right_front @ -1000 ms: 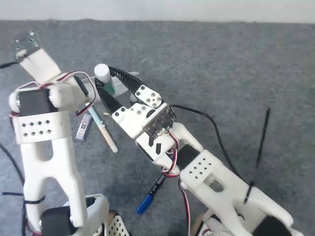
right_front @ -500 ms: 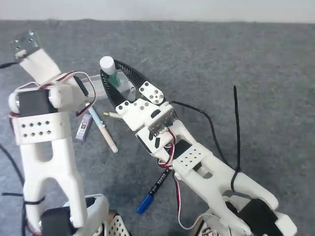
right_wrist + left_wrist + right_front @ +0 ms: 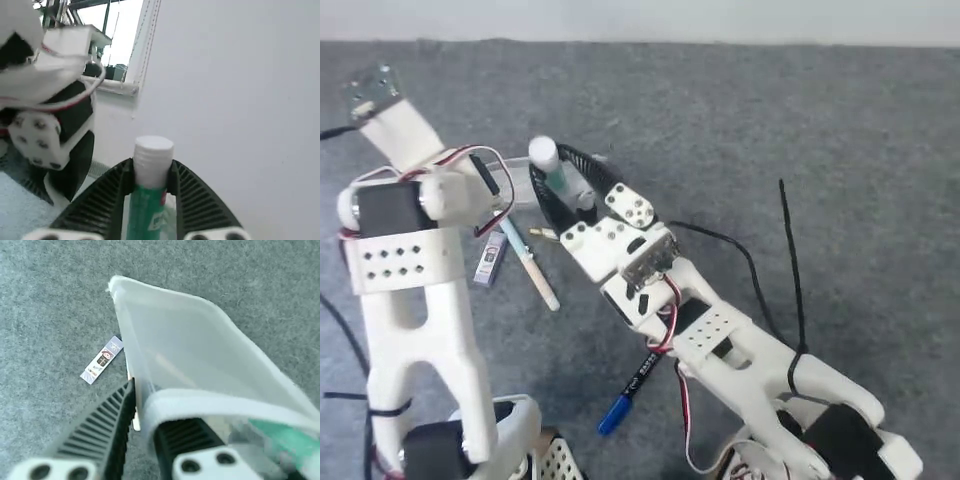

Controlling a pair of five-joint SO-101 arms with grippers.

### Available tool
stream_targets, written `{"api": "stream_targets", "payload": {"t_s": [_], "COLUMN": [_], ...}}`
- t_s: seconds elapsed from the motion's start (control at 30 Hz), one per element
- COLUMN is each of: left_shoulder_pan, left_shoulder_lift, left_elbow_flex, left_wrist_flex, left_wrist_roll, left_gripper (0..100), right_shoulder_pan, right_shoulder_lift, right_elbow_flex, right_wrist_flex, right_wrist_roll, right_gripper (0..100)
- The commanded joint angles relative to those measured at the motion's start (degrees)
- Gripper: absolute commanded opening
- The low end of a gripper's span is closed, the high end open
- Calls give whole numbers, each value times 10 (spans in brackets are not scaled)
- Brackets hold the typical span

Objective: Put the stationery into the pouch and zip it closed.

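A glue stick [image 3: 552,170] with a white cap and green body is clamped in my right gripper [image 3: 560,172], held over the pouch's mouth at the table's middle left. In the right wrist view the glue stick [image 3: 150,185] stands between the black fingers [image 3: 112,195]. My left gripper [image 3: 142,405] is shut on the rim of the translucent pouch [image 3: 200,350], holding it up off the carpet. Through the pouch wall the green glue stick [image 3: 280,437] shows. A white pen [image 3: 532,265], a small flat packet [image 3: 490,258] and a blue marker [image 3: 628,392] lie on the carpet.
The grey carpet [image 3: 800,130] covers the table, with free room at the right and back. A black cable [image 3: 790,270] sticks up from the right arm. The left arm's white body [image 3: 410,290] stands tall at the left. The small flat packet [image 3: 102,360] lies beside the pouch.
The right arm has barely moved. The glue stick has shifted a little right and tilted over the pouch. The left arm has kept still.
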Motion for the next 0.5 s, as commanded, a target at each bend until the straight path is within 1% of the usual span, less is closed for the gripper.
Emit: {"api": "stream_targets", "payload": {"t_s": [0.0,0.17,0.27,0.3,0.47], "left_shoulder_pan": [-4,-4,-4,-4,-4], "left_shoulder_lift": [-6,-5,-4,-4,-4], "left_elbow_flex": [-14,-14,-14,-14,-14], "left_wrist_flex": [-3,-3,-3,-3,-4], "left_wrist_roll": [6,6,6,6,6], "left_gripper": [11,11,11,11,11], "right_shoulder_pan": [-7,-15,-18,-19,-19], "right_shoulder_lift": [2,2,1,0,0], "right_elbow_flex": [3,5,4,4,6], "right_wrist_flex": [-4,77,99,103,103], "right_wrist_roll": [10,10,11,18,98], "right_gripper": [6,6,6,6,7]}}
